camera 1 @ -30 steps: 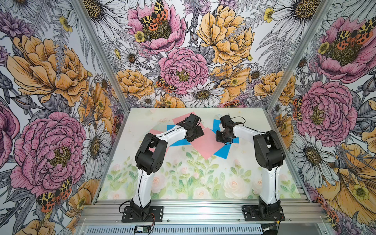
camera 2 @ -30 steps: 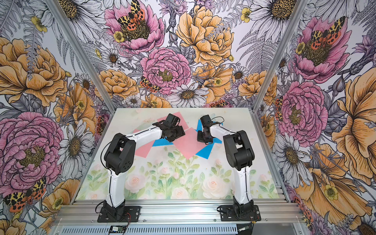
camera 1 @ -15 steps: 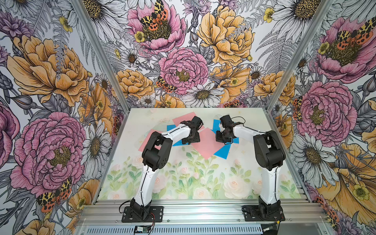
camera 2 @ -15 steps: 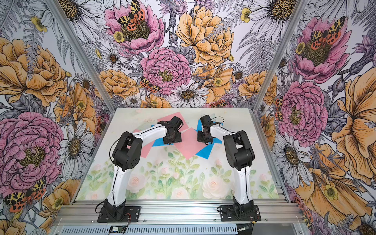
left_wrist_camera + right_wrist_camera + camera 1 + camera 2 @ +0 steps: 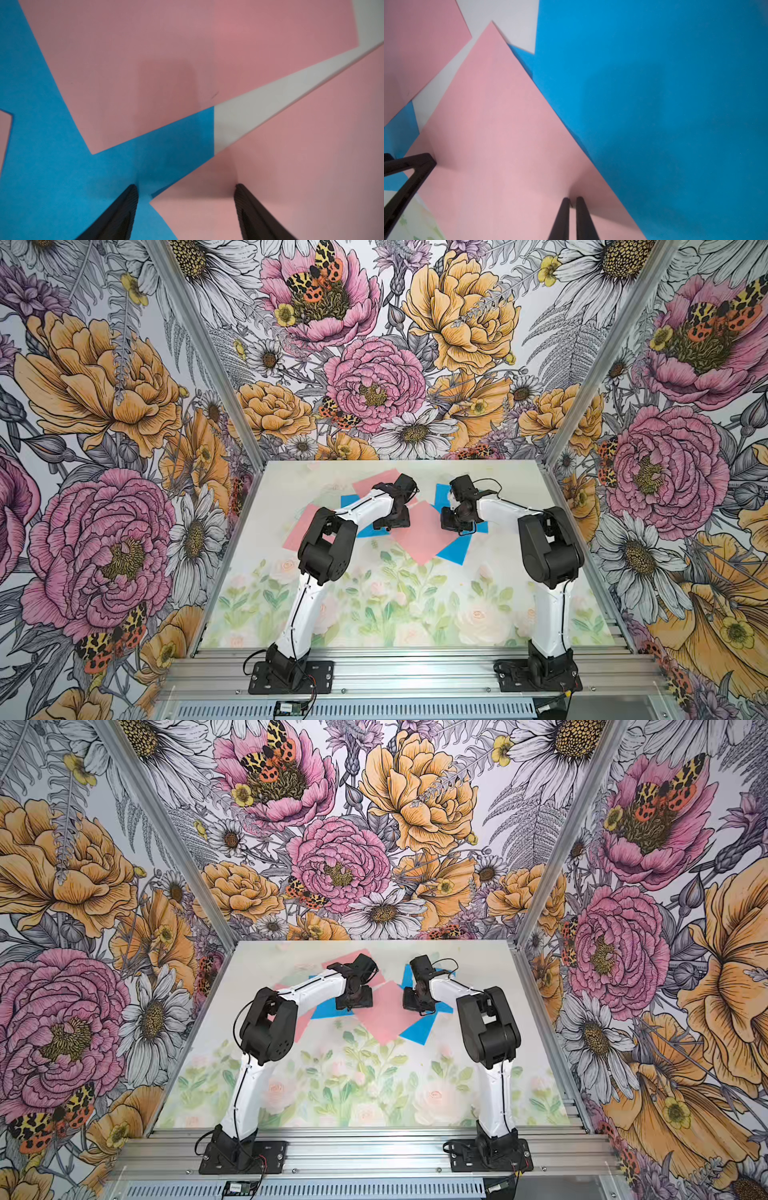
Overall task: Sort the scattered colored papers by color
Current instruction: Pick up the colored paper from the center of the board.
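Note:
Pink and blue papers lie overlapping at the table's far middle. The central pink paper (image 5: 419,533) (image 5: 384,1019) covers part of a blue paper (image 5: 368,530) on its left and part of another blue paper (image 5: 456,551) on its right. My left gripper (image 5: 390,524) (image 5: 186,187) is open and low. It straddles that pink sheet's corner (image 5: 291,166), one fingertip on blue (image 5: 62,166). My right gripper (image 5: 451,523) (image 5: 573,199) is shut, pinching a small crease of the same pink sheet (image 5: 498,145) near its edge beside a blue sheet (image 5: 654,104).
Another pink paper (image 5: 374,483) lies farther back and a third (image 5: 301,526) sits left under the left arm. A blue sheet (image 5: 442,493) lies behind the right wrist. The floral table (image 5: 395,614) runs to the metal rail (image 5: 395,659) in front; printed walls close three sides.
My left arm has swung nearer and lowered, bringing its open gripper from over the far pink sheet down to the central pink sheet's left corner. The right arm has not moved.

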Controlling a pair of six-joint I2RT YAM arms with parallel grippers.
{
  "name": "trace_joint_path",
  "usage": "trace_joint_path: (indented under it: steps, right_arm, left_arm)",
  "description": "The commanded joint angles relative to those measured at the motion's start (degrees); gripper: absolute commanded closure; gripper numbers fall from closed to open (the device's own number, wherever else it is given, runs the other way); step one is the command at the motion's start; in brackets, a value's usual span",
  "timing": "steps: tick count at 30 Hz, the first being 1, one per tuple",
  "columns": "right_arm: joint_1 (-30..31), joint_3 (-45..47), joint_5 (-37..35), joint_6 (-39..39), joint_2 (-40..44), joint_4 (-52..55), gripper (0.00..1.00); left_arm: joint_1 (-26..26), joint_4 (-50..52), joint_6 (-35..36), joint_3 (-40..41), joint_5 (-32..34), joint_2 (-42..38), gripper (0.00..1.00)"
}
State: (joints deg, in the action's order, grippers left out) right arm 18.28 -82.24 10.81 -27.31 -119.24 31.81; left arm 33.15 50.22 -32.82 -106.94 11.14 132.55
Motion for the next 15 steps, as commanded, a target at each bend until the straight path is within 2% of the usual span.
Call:
trace_joint_path:
  steps: [1, 6, 15]
  right_arm:
    - [0.43, 3.22, 0.71, 0.81, -3.36, 2.46, 0.89]
    - [0.43, 2.71, 0.71, 0.59, -3.71, 2.42, 0.89]
    - [0.35, 2.22, 0.44, 0.86, -3.76, 2.29, 0.89]
  left_arm:
    - [0.03, -0.27, -0.76, -0.01, -4.85, 1.91, 0.24]
    - [-0.23, -1.55, -3.34, 4.54, -9.11, -0.79, 0.23]
    - [-0.43, -16.38, -5.87, 15.59, -21.03, -5.74, 0.23]
